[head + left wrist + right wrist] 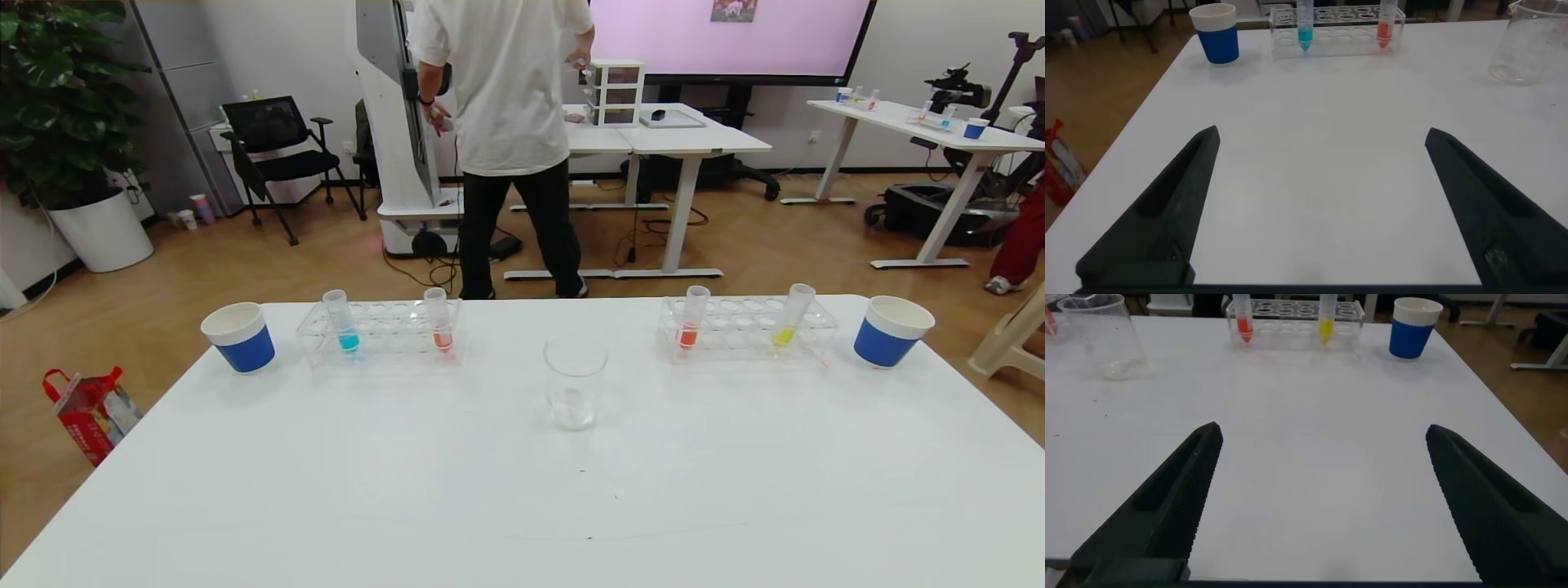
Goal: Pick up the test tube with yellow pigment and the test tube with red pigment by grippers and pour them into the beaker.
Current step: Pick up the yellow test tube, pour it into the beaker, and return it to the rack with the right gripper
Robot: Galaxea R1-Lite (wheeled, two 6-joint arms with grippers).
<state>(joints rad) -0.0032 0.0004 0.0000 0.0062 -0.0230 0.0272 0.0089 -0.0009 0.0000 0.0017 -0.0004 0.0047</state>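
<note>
The clear beaker (575,384) stands at the table's middle. The yellow test tube (792,317) and a red test tube (692,320) stand upright in the clear rack (747,331) at the back right. They also show in the right wrist view, yellow (1326,318) and red (1242,318). A second red tube (440,320) stands in the left rack. Neither gripper shows in the head view. My left gripper (1323,133) is open and empty over bare table, far short of the racks. My right gripper (1324,429) is likewise open and empty.
The left rack (382,331) also holds a blue tube (341,322). Blue-and-white paper cups stand at the back left (239,336) and the back right (890,331). A person (510,139) stands beyond the table's far edge. A red bag (90,408) sits on the floor at the left.
</note>
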